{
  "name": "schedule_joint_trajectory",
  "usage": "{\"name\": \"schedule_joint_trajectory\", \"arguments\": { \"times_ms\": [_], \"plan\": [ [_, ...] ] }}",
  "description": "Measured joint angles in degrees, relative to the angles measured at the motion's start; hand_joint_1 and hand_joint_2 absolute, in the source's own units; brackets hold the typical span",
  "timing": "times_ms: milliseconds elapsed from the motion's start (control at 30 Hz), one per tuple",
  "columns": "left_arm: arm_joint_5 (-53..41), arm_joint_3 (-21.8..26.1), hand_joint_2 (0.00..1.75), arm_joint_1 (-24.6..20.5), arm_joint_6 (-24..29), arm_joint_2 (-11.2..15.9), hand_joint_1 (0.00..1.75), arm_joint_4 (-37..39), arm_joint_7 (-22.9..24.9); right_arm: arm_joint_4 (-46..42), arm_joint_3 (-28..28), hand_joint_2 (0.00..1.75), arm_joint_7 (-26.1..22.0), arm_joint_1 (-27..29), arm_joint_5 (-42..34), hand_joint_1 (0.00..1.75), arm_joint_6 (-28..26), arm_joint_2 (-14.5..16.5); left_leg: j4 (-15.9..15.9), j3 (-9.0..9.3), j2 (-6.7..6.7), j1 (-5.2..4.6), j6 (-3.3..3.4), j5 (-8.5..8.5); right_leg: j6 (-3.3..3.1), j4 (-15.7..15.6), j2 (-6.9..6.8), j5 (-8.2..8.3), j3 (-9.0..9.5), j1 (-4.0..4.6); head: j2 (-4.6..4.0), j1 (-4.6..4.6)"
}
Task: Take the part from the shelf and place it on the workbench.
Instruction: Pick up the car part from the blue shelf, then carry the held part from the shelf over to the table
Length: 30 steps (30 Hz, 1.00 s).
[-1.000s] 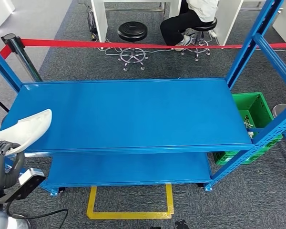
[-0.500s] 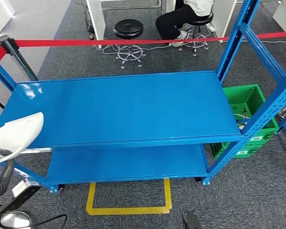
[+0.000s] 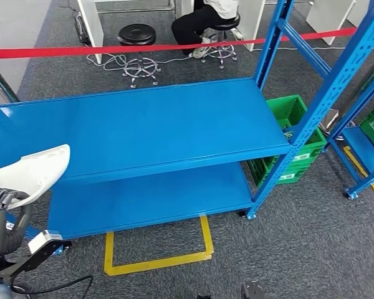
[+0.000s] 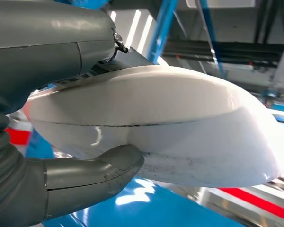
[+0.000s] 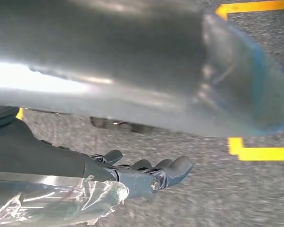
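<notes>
A: Where's the part?

B: The white part [image 3: 32, 171] is off the shelf [image 3: 143, 124], carried in the left hand [image 3: 2, 215] just outside the shelf's front-left corner. It's a smooth, curved shell, tapering to a rounded tip.

A: Grip?

B: In the left wrist view the thumb [image 4: 94, 172] presses the underside and the dark fingers clamp over the top, so the part [image 4: 162, 127] is pinched across its broad faces near one end. Most of its length sticks out unsupported.

A: The other hand?

B: The right hand [image 5: 147, 175] hangs over the grey carpet [image 5: 205, 198] beside yellow floor tape [image 5: 260, 153]; fingers loosely extended, close together, holding nothing.

A: Risks?

B: Three, by my reading. The glossy shell could slide or rotate in that end-on pinch, especially while walking. The overhanging tip rides close to the shelf's front edge and could knock it or a blue upright [image 3: 316, 106] during a turn. And white desks, a red barrier [image 3: 128, 48] and a seated person [image 3: 204, 18] lie beyond the shelf.
</notes>
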Motion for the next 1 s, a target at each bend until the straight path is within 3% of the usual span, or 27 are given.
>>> {"name": "schedule_joint_trajectory", "arguments": {
  "times_ms": [67, 133, 200, 233, 267, 300, 367, 433, 467, 500, 567, 600, 667, 700, 767, 800, 833, 900, 933, 967, 1000],
  "plan": [
    [0.0, -0.7, 1.75, 0.0, 0.0, -0.3, 1.75, 0.1, 0.0, 0.0, -0.1, 0.0, 0.2, 0.3, 0.0, 0.0, 0.6, -0.6, 0.1, -0.95, 1.21, -0.23, -0.16, 0.82, -0.38, -5.2, -1.21, 2.24, 5.26, 0.16, 0.0, -0.01],
    [0.0, -1.0, 1.75, 0.0, 0.1, -0.5, 1.75, 0.1, 0.1, 0.0, -0.2, 0.0, 0.2, 0.3, 0.0, 0.0, 0.8, -1.0, 0.2, -1.36, 2.49, -0.44, -0.59, 1.47, -1.05, -13.2, -3.81, 2.02, 11.19, 0.8, 0.0, -0.08],
    [-0.1, -1.3, 1.75, -0.1, 0.1, -0.6, 1.75, 0.1, 0.1, -0.1, -0.3, 0.0, 0.2, 0.2, 0.0, 0.0, 0.8, -1.3, 0.3, -1.36, 3.9, -0.43, -1.17, 2.05, -1.75, -16.7, -4.63, 1.21, 12.83, 1.43, 0.0, -0.06],
    [-0.1, -1.4, 1.75, -0.1, 0.1, -0.6, 1.75, 0.1, 0.1, -0.1, -0.4, 0.0, 0.2, 0.3, 0.0, 0.0, 0.8, -1.4, 0.2, -1.34, 4.49, -0.35, -1.5, 2.31, -2.2, -16.7, -3.88, 1.63, 12.24, 1.46, 0.0, -0.05],
    [-0.1, -1.6, 1.75, -0.2, 0.1, -0.7, 1.75, 0.1, 0.1, -0.1, -0.4, 0.0, 0.2, 0.4, 0.0, 0.0, 0.8, -1.5, 0.4, -1.47, 4.23, -0.24, -1.92, 2.16, -2.61, -16.9, -3.29, 2.1, 11.75, 1.39, 0.0, 0.02],
    [-0.1, -1.7, 1.75, -0.2, 0.1, -0.7, 1.75, 0.1, 0.1, -0.1, -0.5, 0.0, 0.2, 0.4, 0.0, 0.0, 0.8, -1.5, 1.1, -1.83, 3.07, -0.17, -2.38, 1.14, -3.07, -17.0, -2.68, 2.74, 11.31, 1.26, 0.0, -0.03],
    [-0.1, -1.8, 1.75, -0.1, 0.2, -0.7, 1.75, 0.1, 0.1, -0.1, -0.5, 0.0, 0.2, 0.4, 0.1, 0.0, 0.8, -1.5, 5.9, -3.65, -0.41, -0.03, -3.11, -3.62, -3.73, -17.1, -1.45, 4.3, 9.93, 1.01, 0.0, -0.11],
    [-0.1, -1.9, 1.75, 0.0, 0.2, -0.7, 1.75, 0.1, 0.1, -0.1, -0.5, 0.0, 0.2, 0.4, 0.1, 0.0, 0.8, -1.5, 13.4, -5.89, -2.08, -0.01, -3.28, -8.52, -3.98, -17.1, 0.02, 5.87, 8.05, 1.0, 0.0, -0.14],
    [-0.1, -1.9, 1.75, 0.0, 0.2, -0.7, 1.75, 0.1, 0.1, -0.1, -0.5, 0.0, 0.2, 0.5, 0.1, 0.0, 0.8, -1.5, 15.9, -6.24, -2.23, -0.02, -3.24, -9.33, -3.98, -17.1, 0.79, 6.64, 7.07, 1.0, 0.0, -0.13],
    [0.0, -2.0, 1.75, -0.1, 0.2, -0.7, 1.75, 0.2, 0.2, -0.1, -0.5, 0.0, 0.2, 0.5, 0.1, 0.0, 0.8, -1.6, 16.3, -5.67, -2.3, -0.02, -3.15, -8.84, -3.92, -17.0, 1.52, 7.37, 6.15, 1.0, 0.0, -0.13],
    [0.2, -2.1, 1.75, -0.1, 0.2, -0.7, 1.75, 0.2, 0.4, -0.1, -0.5, 0.0, 0.3, 0.5, 0.1, 0.0, 0.8, -1.6, 11.3, -1.52, -3.06, 0.03, -2.84, -5.79, -3.63, -17.0, 3.09, 8.86, 4.46, 0.94, -0.01, -0.13],
    [0.4, -2.1, 1.75, -0.1, 0.2, -0.6, 1.75, 0.2, 0.5, -0.1, -0.5, 0.0, 0.4, 0.5, 0.1, 0.0, 0.8, -1.6, 7.0, 1.55, -4.48, 0.08, -2.57, -4.9, -3.39, -17.0, 3.86, 9.58, 3.74, 0.94, -0.01, -0.14],
    [0.9, -2.4, 1.75, -0.1, 0.3, -0.6, 1.75, 0.2, 0.7, -0.1, -0.6, 0.0, 0.5, 0.5, 0.2, 0.0, 0.8, -1.6, 0.2, 6.03, -7.0, 0.18, -1.91, -4.74, -2.8, -17.0, 5.26, 10.99, 2.81, 1.01, 0.0, -0.1],
    [1.3, -2.6, 1.75, -0.1, 0.3, -0.7, 1.75, 0.3, 0.8, -0.1, -0.7, 0.0, 0.5, 0.5, 0.2, 0.0, 0.8, -1.6, -1.1, 6.76, -7.48, 0.08, -1.55, -5.07, -2.42, -17.2, 5.86, 11.66, 2.6, 1.01, 0.01, -0.2],
    [2.1, -3.2, 1.75, -0.2, 0.4, -0.7, 1.75, 0.4, 1.0, -0.1, -1.0, 0.0, 0.7, 0.9, 0.3, 0.0, 0.7, -1.7, -1.4, 6.21, -6.2, 0.01, -0.73, -4.41, -1.71, -17.6, 6.6, 12.75, 2.21, 0.91, 0.01, -0.48],
    [2.5, -3.5, 1.75, -0.3, 0.4, -0.7, 1.75, 0.5, 1.1, -0.1, -1.2, 0.0, 0.9, 1.1, 0.4, 0.0, 0.7, -1.8, -1.4, 5.71, -5.48, 0.03, -0.21, -3.81, -1.45, -17.2, 5.76, 12.04, 1.69, 0.88, 0.01, -0.44],
    [2.9, -3.8, 1.75, -0.3, 0.4, -0.7, 1.75, 0.5, 1.1, 0.0, -1.4, 0.0, 1.0, 1.3, 0.4, 0.0, 0.6, -1.8, -1.4, 5.09, -4.68, 0.13, 0.22, -3.13, -1.23, -15.6, 4.35, 10.07, 0.9, 0.86, 0.0, -0.25],
    [3.7, -4.1, 1.75, -0.2, 0.4, -0.7, 1.75, 0.8, 1.1, 0.0, -1.5, 0.0, 1.4, 1.4, 0.5, 0.0, 0.5, -1.9, -1.4, 3.61, -3.07, 0.12, 0.68, -1.81, -0.69, -8.7, 1.09, 3.54, -1.19, 0.69, 0.0, 0.13],
    [4.1, -4.2, 1.75, -0.1, 0.4, -0.7, 1.75, 0.9, 1.1, 0.0, -1.7, 0.0, 1.7, 1.3, 0.5, 0.0, 0.5, -1.9, -1.4, 2.83, -2.17, 0.1, 0.67, -1.17, -0.34, -4.4, 0.38, 0.95, -2.0, 0.51, 0.0, 0.18],
    [4.6, -4.3, 1.75, -0.1, 0.4, -0.7, 1.75, 1.0, 1.0, 0.0, -1.8, 0.0, 1.9, 1.3, 0.5, 0.0, 0.4, -1.9, -1.3, 2.05, -1.29, 0.09, 0.6, -0.56, -0.01, -0.9, 0.08, -0.24, -2.32, 0.3, 0.0, 0.19],
    [5.0, -4.5, 1.75, -0.1, 0.4, -0.7, 1.75, 1.2, 0.9, 0.0, -2.1, 0.0, 2.2, 1.4, 0.4, 0.0, 0.3, -1.9, -1.3, 1.26, -0.43, 0.09, 0.48, 0.0, 0.26, 1.0, -0.07, 0.01, -1.81, 0.08, 0.0, 0.18]
  ]
}}
